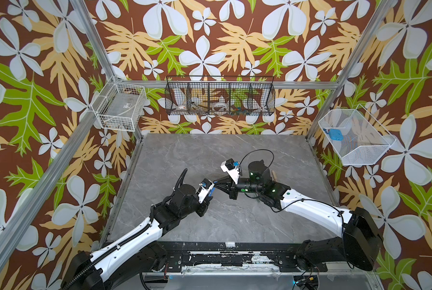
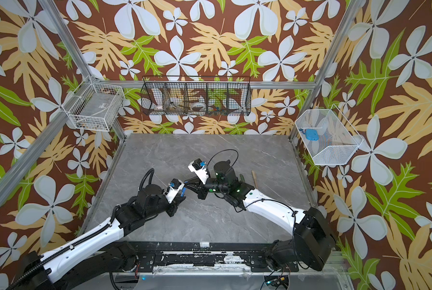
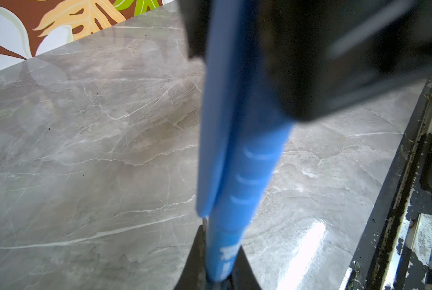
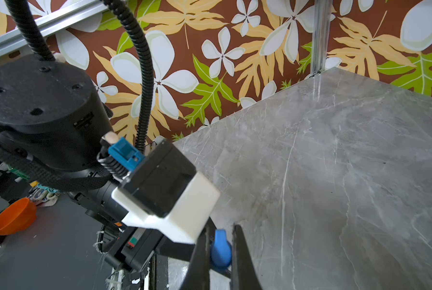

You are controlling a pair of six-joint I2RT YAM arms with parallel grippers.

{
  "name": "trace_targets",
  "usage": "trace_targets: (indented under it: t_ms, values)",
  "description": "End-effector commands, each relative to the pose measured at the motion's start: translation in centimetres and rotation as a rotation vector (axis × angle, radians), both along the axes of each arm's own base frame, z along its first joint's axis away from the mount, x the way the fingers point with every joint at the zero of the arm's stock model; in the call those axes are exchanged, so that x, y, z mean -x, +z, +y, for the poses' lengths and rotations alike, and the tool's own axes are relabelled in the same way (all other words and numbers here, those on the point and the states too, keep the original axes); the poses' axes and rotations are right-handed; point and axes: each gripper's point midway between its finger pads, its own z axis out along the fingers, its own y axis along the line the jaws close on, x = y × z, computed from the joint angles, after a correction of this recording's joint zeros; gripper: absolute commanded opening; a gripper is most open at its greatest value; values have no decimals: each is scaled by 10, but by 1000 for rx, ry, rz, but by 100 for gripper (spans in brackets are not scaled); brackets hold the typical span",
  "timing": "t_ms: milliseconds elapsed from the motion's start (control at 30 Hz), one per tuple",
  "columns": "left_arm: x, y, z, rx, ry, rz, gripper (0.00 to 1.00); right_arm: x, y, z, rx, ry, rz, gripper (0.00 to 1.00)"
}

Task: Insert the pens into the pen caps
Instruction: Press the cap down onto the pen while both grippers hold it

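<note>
Right now your two hands meet tip to tip above the middle of the grey marbled worktop [image 1: 197,155], and both are off its surface. Your left hand [image 3: 220,272] is pressed together on the blue pen [image 3: 223,256]. In the left wrist view its dark fingers [image 3: 195,266] pinch the barrel where the white print sits.

Further along the same line is the blue cap [image 3: 247,163], with its ridged body and a flat clip down one side. It looks joined to the barrel, but the view is too blurred for you to judge how far the pen sits inside. A dark, out-of-focus mass covers the cap's far end.

Your right hand [image 4: 220,253] is also pinching. In the right wrist view its two black fingers [image 4: 242,263] close on a rounded blue end, and no gap shows on either side. In both top views the blue piece [image 1: 211,192] [image 2: 182,192] sits just under the left wrist camera, with the right hand's tips touching it.

A tan pen [image 2: 254,175] lies flat on the worktop behind your right arm, toward the right edge and well apart from both hands. You cannot tell from here whether it has a cap on.

A black wire basket [image 1: 220,98] hangs on the back wall. A white wire basket [image 1: 120,106] hangs on the left wall.
</note>
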Motion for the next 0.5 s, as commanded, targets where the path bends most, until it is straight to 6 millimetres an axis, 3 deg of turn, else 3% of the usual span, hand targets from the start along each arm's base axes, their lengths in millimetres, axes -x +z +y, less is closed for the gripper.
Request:
trace_targets:
  t_ms: [0,133,300,467]
  values:
    - [-1,292,17,835,63,-858,0,51,-58,-11,127,141,316,0]
    - [-1,289,-8,829,-55,-783,0,36,-47,-17,132,70,257,0]
    - [-12,233,-44,763,-168,-553,0,6,0,-40,52,-30,160,0]
    - [-2,176,-65,678,-235,-365,0,-14,27,-60,16,-74,130,1]
